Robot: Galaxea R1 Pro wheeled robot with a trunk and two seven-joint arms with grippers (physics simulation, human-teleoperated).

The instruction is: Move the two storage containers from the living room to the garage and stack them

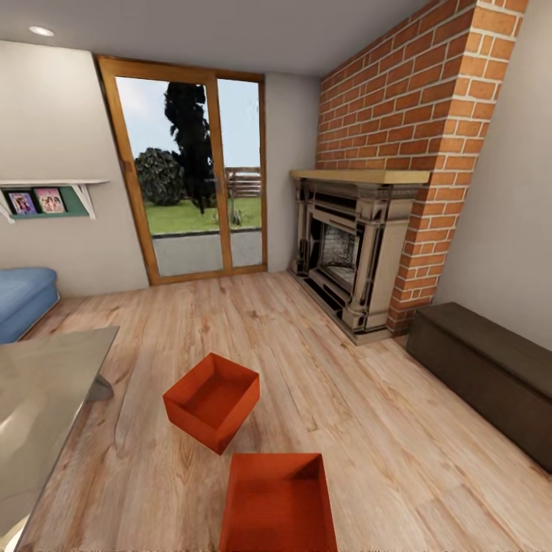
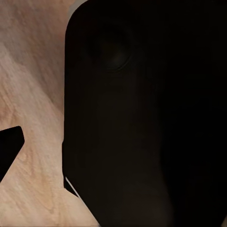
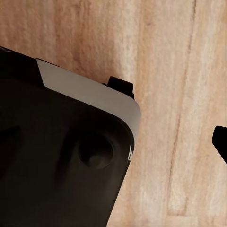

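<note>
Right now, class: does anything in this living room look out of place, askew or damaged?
Two orange-red storage containers sit on the wood floor mid-room rather than against a wall. The farther container is turned at an angle to the nearer container, which lies about square to the view. Both are upright, empty and undamaged. Nothing is spilled.
</note>
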